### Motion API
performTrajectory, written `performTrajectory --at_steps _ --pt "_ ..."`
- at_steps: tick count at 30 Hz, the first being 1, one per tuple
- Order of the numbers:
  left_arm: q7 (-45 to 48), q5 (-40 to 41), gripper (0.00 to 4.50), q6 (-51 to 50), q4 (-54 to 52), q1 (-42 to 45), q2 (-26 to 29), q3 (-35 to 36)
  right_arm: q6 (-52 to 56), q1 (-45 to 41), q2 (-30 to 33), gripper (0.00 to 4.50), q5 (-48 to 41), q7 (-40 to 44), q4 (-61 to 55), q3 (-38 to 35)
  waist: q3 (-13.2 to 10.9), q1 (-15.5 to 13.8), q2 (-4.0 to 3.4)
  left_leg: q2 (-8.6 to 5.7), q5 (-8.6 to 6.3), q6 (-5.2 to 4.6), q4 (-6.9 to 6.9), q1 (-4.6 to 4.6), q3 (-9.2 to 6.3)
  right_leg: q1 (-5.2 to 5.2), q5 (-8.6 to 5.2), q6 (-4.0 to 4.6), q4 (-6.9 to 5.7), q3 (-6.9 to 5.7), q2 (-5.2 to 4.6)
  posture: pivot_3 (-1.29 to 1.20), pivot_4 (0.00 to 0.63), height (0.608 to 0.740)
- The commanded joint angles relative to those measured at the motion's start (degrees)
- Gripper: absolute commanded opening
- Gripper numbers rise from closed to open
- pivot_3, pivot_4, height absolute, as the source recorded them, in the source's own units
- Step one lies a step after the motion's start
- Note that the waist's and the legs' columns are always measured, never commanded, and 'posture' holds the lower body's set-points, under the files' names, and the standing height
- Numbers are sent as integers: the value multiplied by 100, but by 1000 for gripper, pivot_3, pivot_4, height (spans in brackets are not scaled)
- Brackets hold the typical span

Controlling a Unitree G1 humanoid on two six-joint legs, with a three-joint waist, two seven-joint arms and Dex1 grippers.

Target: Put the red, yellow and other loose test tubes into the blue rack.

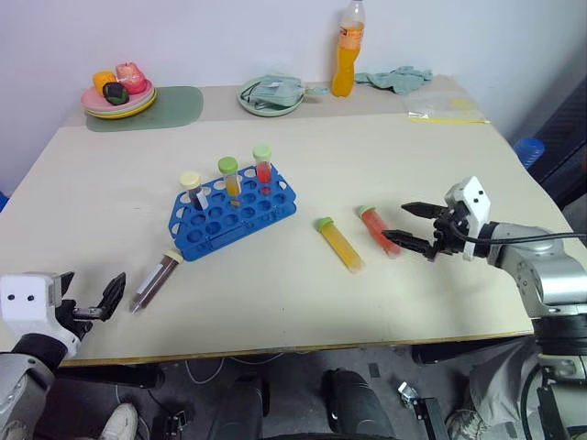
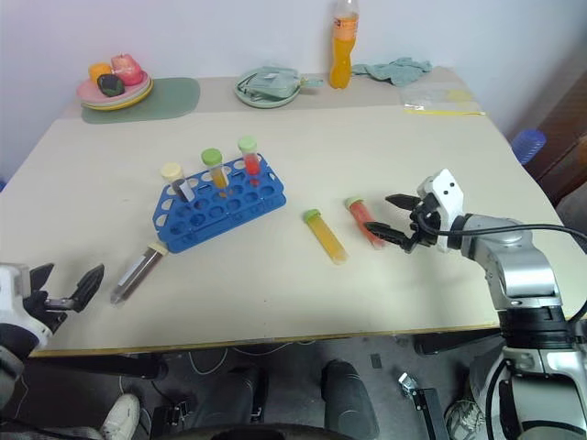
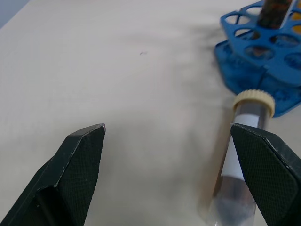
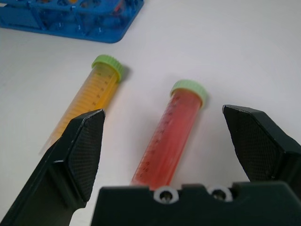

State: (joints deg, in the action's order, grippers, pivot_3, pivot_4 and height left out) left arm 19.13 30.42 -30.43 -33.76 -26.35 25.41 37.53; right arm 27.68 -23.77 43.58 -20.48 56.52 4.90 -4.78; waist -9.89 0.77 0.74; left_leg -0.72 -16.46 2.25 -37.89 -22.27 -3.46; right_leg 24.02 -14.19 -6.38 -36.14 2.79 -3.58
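A pale beige desk (image 1: 275,293) stands against a white wall. At its far edge are a plate of toy food (image 1: 117,94) on a green mat (image 1: 170,108), a bowl with a cloth (image 1: 271,94), an orange drink bottle (image 1: 346,50) whose top is cut off in the left eye view, a crumpled rag (image 1: 397,79) and a clear plastic bag (image 1: 445,108).

The blue rack (image 1: 231,214) sits mid-desk with three capped tubes standing upright in its far row; which holes they occupy is hard to make out. A dark tube (image 1: 155,281) with a cream cap lies just off the rack's near-left corner, its tip blurred in the left wrist view. The yellow tube (image 1: 340,245) and the red tube (image 1: 379,229), both green-capped, lie side by side to the right of the rack, apart from each other.

The right gripper (image 1: 404,225) reaches in low from the right, pointing left, fingers (image 4: 84,150) spread wide on either side of the red tube's lower end, not clamped on it. The left gripper (image 1: 92,298) hovers at the near-left edge, fingers (image 3: 80,165) apart, empty, beside the dark tube.
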Motion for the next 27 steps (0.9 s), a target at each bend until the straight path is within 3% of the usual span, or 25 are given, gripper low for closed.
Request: performTrajectory --at_steps 1,8,15,27 --pt "-84 -89 4359 158 -290 -89 -82 68 -27 -172 97 4425 16 87 13 3 0 -5 0 0 0 0 0 0 -1 0 0 0 0 0 0 0 150 740" --pt "-122 -46 4359 130 -446 -175 -167 73 14 -309 29 4425 79 83 64 131 0 -4 0 -1 0 0 -4 0 0 -3 -8 15 0 0 0 0 150 740" --pt "-54 44 4359 92 -386 291 34 -124 346 -290 -90 4425 36 -175 -196 115 0 2 -1 -1 0 0 -5 0 1 -3 -7 13 0 0 0 0 150 740" --pt "291 31 4359 42 -145 1218 116 -1315 1583 -34 51 4425 -232 -1010 -1311 -284 1 -6 -1 -3 0 0 -6 -1 -2 -5 0 0 0 0 0 0 150 740"
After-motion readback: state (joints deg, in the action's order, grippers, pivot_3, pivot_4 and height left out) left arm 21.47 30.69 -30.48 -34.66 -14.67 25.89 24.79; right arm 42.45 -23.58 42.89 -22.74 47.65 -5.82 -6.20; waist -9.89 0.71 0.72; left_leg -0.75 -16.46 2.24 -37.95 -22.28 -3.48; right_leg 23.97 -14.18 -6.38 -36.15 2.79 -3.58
